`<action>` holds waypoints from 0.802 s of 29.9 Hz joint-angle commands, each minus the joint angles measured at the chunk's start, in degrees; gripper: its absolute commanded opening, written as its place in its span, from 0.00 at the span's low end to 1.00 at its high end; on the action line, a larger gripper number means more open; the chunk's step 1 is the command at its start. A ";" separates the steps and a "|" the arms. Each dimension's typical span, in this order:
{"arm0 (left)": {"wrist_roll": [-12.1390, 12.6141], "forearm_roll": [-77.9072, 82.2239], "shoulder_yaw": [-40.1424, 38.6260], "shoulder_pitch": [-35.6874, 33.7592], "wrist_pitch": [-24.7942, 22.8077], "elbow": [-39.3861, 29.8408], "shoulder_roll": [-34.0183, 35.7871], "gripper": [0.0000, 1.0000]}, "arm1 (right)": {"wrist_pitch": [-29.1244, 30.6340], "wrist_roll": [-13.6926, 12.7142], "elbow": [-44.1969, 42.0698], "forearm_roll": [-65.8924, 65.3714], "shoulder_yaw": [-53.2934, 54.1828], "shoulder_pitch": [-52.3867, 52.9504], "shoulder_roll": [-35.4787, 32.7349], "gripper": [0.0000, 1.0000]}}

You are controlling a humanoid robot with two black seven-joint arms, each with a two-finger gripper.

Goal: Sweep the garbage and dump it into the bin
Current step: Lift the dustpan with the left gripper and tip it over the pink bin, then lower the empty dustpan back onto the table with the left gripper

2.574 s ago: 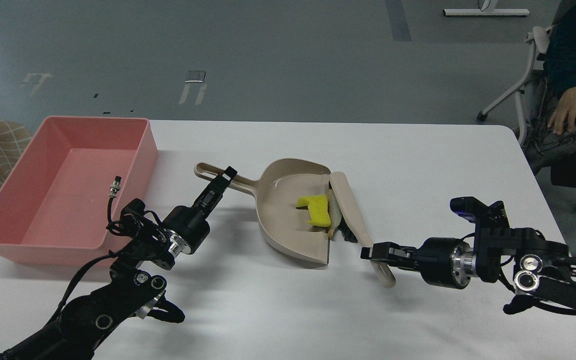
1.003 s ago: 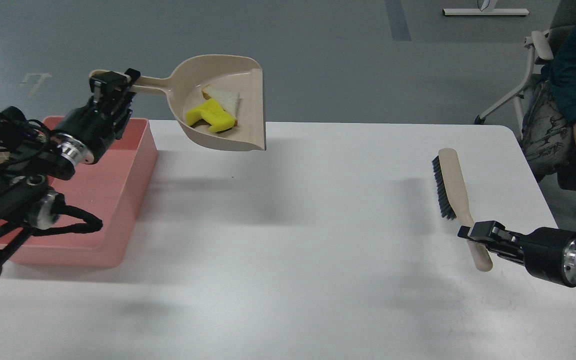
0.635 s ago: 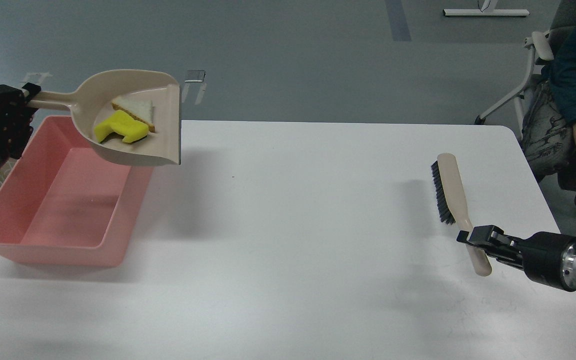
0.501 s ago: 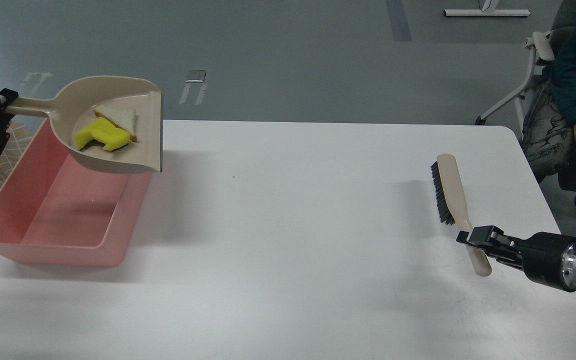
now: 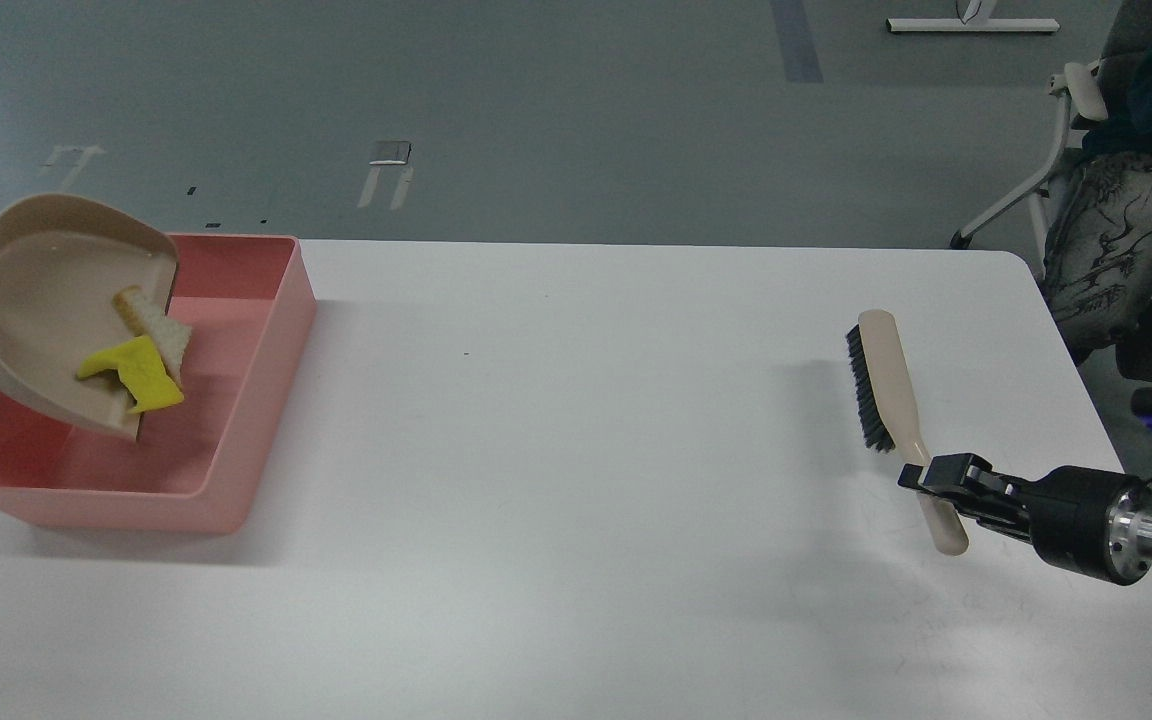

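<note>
The beige dustpan (image 5: 41, 300) hangs tilted over the salmon-pink bin (image 5: 236, 330) at the table's left, its open lip pointing down into the bin. The yellow sponge piece (image 5: 136, 370) and the white bread slice (image 5: 158, 325) lie at the pan's lip, partly past its edge. The dustpan's handle runs off the left edge, and my left gripper is out of view. My right gripper (image 5: 936, 480) is shut on the handle of the beige brush (image 5: 881, 385) with black bristles, at the table's right.
The white table (image 5: 576, 450) runs between bin and brush. A person sits on a chair (image 5: 1076, 110) at the far right, beyond the table's corner. A checked cloth shows at the left edge.
The dustpan has moved left and up over the bin and tipped its lip downward. The sponge and bread have slid to the lip. My left gripper has left the view. The brush shifted slightly left.
</note>
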 commanded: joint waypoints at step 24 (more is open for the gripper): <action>10.25 -25.28 -1.58 -22.58 -8.87 -8.96 -18.13 0.00 | 0.09 0.00 0.09 0.00 0.11 -0.37 -0.62 0.00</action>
